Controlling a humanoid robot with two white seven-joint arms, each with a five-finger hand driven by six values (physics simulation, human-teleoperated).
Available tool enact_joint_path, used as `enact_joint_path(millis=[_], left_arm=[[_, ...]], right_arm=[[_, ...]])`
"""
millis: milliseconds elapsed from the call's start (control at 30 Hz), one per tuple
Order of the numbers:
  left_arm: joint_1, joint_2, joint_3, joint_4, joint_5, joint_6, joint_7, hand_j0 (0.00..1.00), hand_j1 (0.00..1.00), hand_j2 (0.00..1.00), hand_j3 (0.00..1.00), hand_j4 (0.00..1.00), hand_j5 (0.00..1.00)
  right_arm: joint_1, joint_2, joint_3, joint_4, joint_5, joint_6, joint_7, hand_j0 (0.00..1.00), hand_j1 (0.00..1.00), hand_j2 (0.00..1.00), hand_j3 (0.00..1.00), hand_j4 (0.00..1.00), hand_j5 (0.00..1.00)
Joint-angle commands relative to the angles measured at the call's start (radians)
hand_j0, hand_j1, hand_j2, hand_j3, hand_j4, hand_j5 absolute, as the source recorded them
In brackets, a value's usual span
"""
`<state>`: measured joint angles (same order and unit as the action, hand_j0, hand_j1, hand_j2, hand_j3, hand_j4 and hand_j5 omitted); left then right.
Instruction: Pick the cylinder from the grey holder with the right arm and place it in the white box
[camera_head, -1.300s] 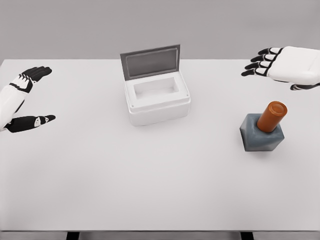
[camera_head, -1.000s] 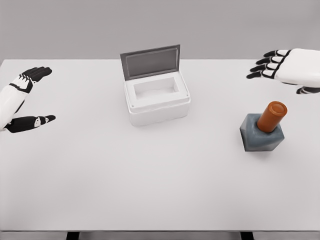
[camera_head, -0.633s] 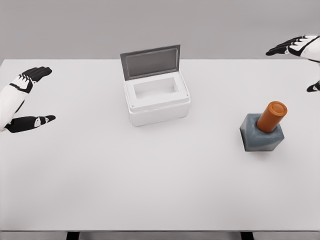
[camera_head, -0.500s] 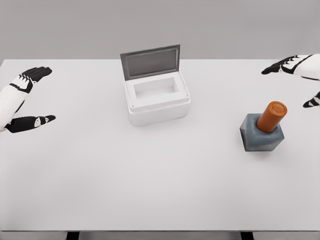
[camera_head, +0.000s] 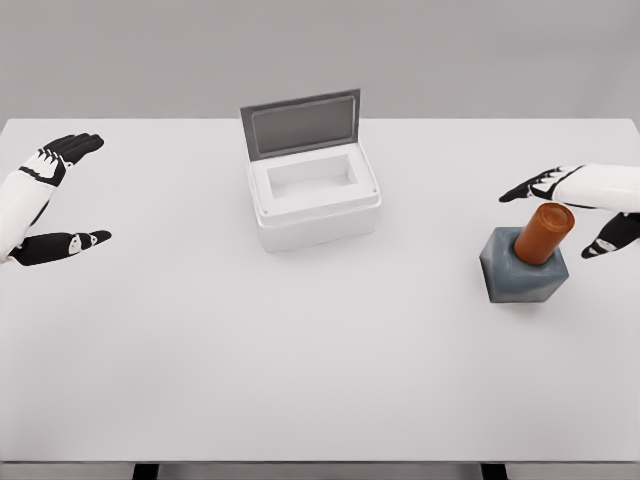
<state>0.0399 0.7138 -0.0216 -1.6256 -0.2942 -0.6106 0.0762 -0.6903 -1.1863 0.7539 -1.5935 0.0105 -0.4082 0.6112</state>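
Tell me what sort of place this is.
Most likely a simulated tabletop test scene, not a real room: a plain white table against a blank grey backdrop, bearing only an open white box and an orange cylinder in a grey holder.

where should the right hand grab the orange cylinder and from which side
Grip the orange cylinder around its exposed upper part, since its lower end is sunk in the grey holder. It tilts up and to the right, toward the right hand, which is open beside its top with fingers behind and thumb in front. Probably best to close in from the right, then pull out along the tilt.
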Motion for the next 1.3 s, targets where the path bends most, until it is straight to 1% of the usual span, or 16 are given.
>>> enact_joint_path(millis=[0, 267, 433, 600, 667, 733, 767, 800, 933, 1033, 1167, 1267], left_arm=[[0.0, 0.001, 0.0, 0.0, 0.006, 0.0, 0.001, 1.0, 1.0, 1.0, 1.0, 1.0, 1.0], [0.0, 0.001, 0.002, 0.0, 0.006, 0.0, 0.001, 1.0, 1.0, 1.0, 1.0, 1.0, 1.0], [0.0, 0.001, 0.002, 0.0, 0.006, 0.0, 0.001, 1.0, 1.0, 1.0, 1.0, 1.0, 1.0], [0.0, 0.001, 0.002, 0.0, 0.006, 0.0, 0.001, 1.0, 1.0, 1.0, 1.0, 1.0, 1.0], [0.0, 0.001, 0.002, 0.0, 0.006, 0.0, 0.001, 1.0, 1.0, 1.0, 1.0, 1.0, 1.0], [0.0, 0.001, 0.002, 0.0, 0.006, 0.0, 0.001, 1.0, 1.0, 1.0, 1.0, 1.0, 1.0], [0.0, 0.0, 0.002, 0.0, 0.006, 0.0, 0.001, 1.0, 1.0, 1.0, 1.0, 1.0, 1.0], [0.0, 0.0, 0.0, 0.0, 0.006, 0.0, 0.001, 1.0, 1.0, 1.0, 1.0, 1.0, 1.0], [-0.002, 0.0, 0.002, 0.0, 0.006, 0.0, 0.001, 1.0, 1.0, 1.0, 1.0, 1.0, 1.0], [-0.002, 0.0, 0.002, 0.0, 0.006, 0.0, 0.001, 1.0, 1.0, 1.0, 1.0, 1.0, 1.0], [-0.002, 0.0, 0.002, 0.0, 0.006, 0.0, 0.001, 1.0, 1.0, 1.0, 1.0, 1.0, 1.0], [-0.002, 0.0, 0.002, 0.0, 0.006, 0.0, 0.001, 1.0, 1.0, 1.0, 1.0, 1.0, 1.0]], right_arm=[[0.0, 0.017, 0.011, 0.018, 0.009, 0.002, 0.0, 1.0, 1.0, 1.0, 1.0, 1.0, 1.0], [-0.009, 0.016, 0.012, 0.012, 0.009, -0.02, 0.0, 1.0, 1.0, 1.0, 1.0, 1.0, 1.0], [-0.008, 0.007, 0.013, -0.023, 0.009, -0.032, 0.0, 0.99, 0.99, 0.99, 0.99, 0.99, 0.99], [-0.008, 0.008, 0.019, -0.023, 0.009, -0.035, 0.0, 0.99, 0.99, 0.99, 0.99, 0.99, 0.99], [-0.008, 0.008, 0.019, -0.022, 0.009, -0.035, 0.0, 0.95, 0.95, 0.95, 0.95, 0.95, 0.95], [-0.006, 0.008, 0.021, -0.02, 0.009, -0.032, 0.0, 0.85, 0.85, 0.85, 0.85, 0.85, 0.85], [-0.006, 0.008, 0.021, -0.02, 0.009, -0.032, 0.0, 0.83, 0.83, 0.83, 0.83, 0.83, 0.83], [-0.006, 0.008, 0.021, -0.02, 0.009, -0.031, 0.0, 0.79, 0.79, 0.79, 0.79, 0.79, 0.79], [-0.006, 0.008, 0.021, -0.022, 0.009, -0.031, 0.0, 0.71, 0.71, 0.71, 0.71, 0.71, 0.71], [-0.006, 0.008, 0.021, -0.022, 0.009, -0.029, 0.0, 0.6, 0.6, 0.6, 0.6, 0.6, 0.6], [-0.006, 0.005, 0.028, -0.022, 0.009, -0.031, 0.0, 0.54, 0.54, 0.54, 0.54, 0.54, 0.54], [-0.006, 0.005, 0.028, -0.023, 0.009, -0.031, 0.0, 0.46, 0.46, 0.46, 0.46, 0.46, 0.46]])
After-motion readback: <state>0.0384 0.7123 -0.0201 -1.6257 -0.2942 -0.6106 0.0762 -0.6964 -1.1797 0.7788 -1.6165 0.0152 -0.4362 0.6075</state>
